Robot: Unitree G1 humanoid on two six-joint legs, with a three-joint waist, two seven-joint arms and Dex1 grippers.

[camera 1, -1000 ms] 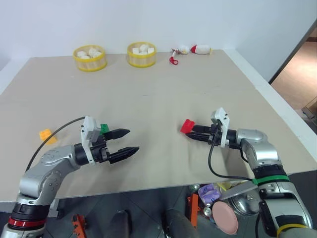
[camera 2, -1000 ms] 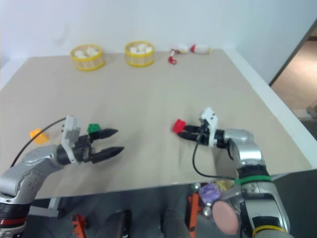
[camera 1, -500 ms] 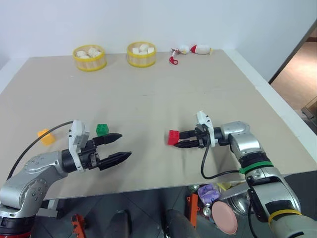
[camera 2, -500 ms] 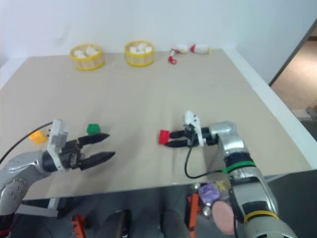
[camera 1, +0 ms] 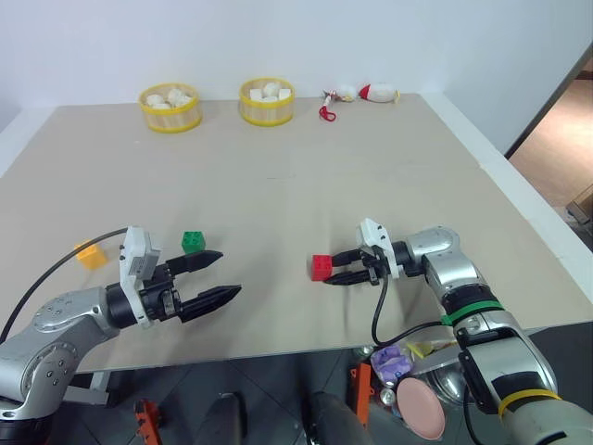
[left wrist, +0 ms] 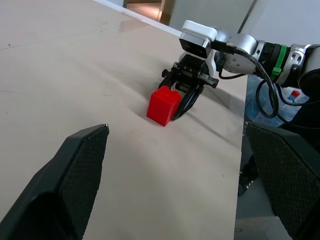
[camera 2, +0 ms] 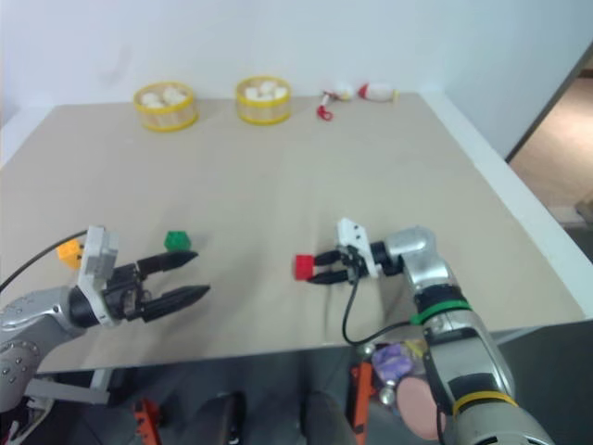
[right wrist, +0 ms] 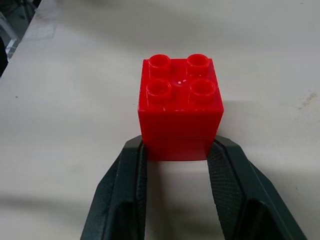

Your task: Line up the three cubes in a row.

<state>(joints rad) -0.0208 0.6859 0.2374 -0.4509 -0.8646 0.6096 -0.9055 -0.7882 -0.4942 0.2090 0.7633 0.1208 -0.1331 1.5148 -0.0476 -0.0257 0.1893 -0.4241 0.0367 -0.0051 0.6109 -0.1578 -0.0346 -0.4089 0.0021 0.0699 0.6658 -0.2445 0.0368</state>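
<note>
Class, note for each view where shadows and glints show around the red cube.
Right wrist view: small glints on the studs of the red cube, a soft shadow on the table under the right gripper. Left wrist view: a faint shadow beside the cube. Left eye view: even light, no hard shadows.

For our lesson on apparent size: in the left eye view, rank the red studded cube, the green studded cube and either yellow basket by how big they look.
1. Round yellow basket, clearly largest.
2. Red studded plastic cube and green studded plastic cube: they look alike, so no ranking.
</note>
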